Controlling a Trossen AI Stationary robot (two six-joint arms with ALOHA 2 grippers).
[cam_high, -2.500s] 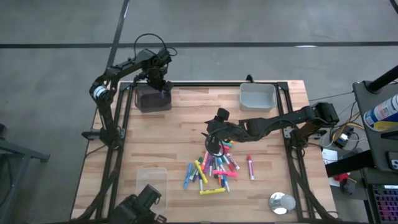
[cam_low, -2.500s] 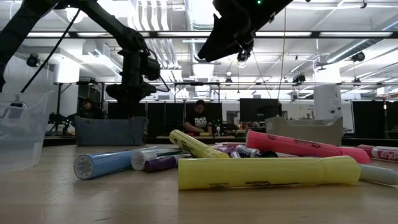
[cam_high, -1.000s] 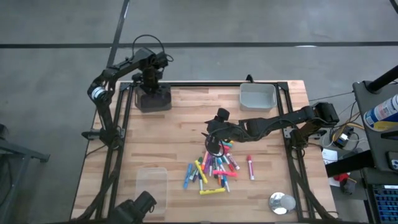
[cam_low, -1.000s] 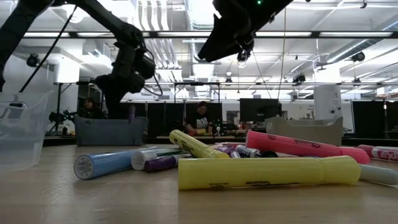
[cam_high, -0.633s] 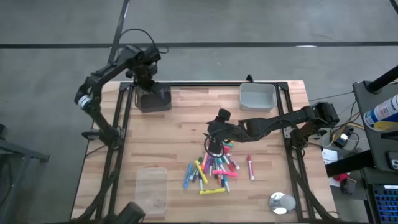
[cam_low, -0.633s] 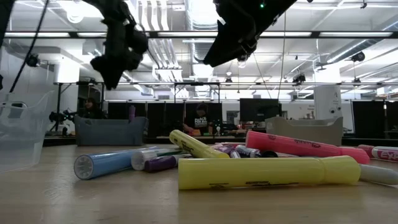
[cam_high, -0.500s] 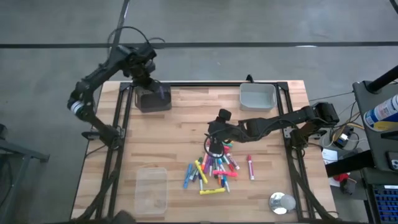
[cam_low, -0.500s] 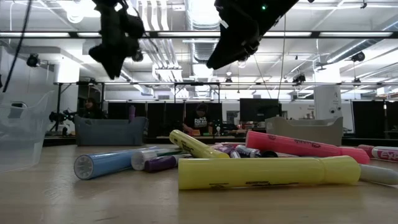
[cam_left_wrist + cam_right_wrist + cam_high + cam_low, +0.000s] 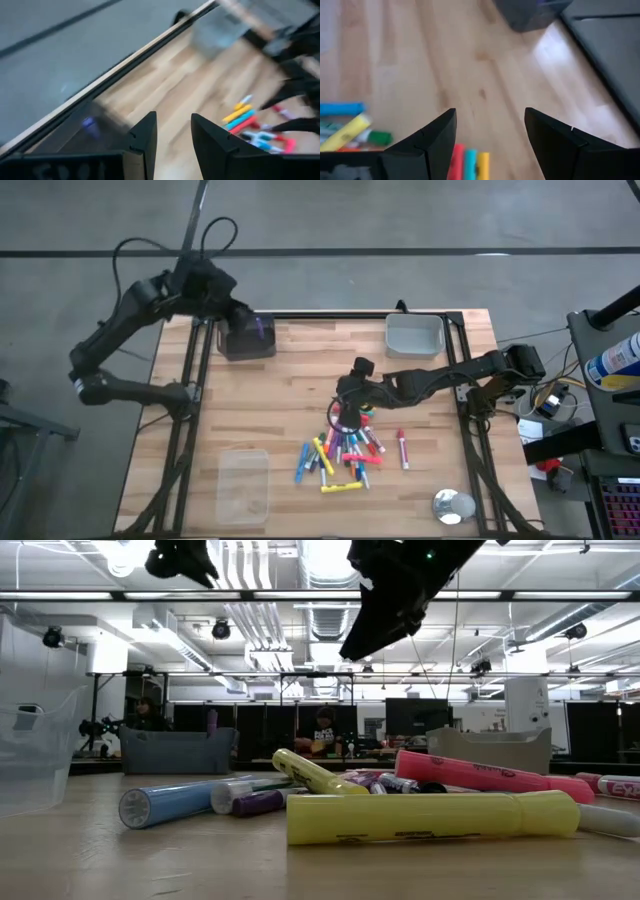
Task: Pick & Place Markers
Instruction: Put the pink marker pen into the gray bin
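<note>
Swung up and away, the left tool (image 9: 222,298) now hangs past the tabletop's (image 9: 290,395) far-left corner, fingers slightly apart, empty. Below it, the dark bin (image 9: 246,338) holds one purple marker (image 9: 260,328). Grey tray (image 9: 414,334) and clear box (image 9: 245,484): contents unclear. Right tool (image 9: 346,412), spread wide, hovers just over the markers (image 9: 342,452) heaped mid-tabletop. Ceiling lights glow behind.

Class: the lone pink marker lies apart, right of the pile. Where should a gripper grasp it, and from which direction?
Grip the lone pink marker mid-barrel, coming straight down from above, jaws set across its width. It lies flat, lengthwise toward the table's near edge, with bare wood on both long sides.
</note>
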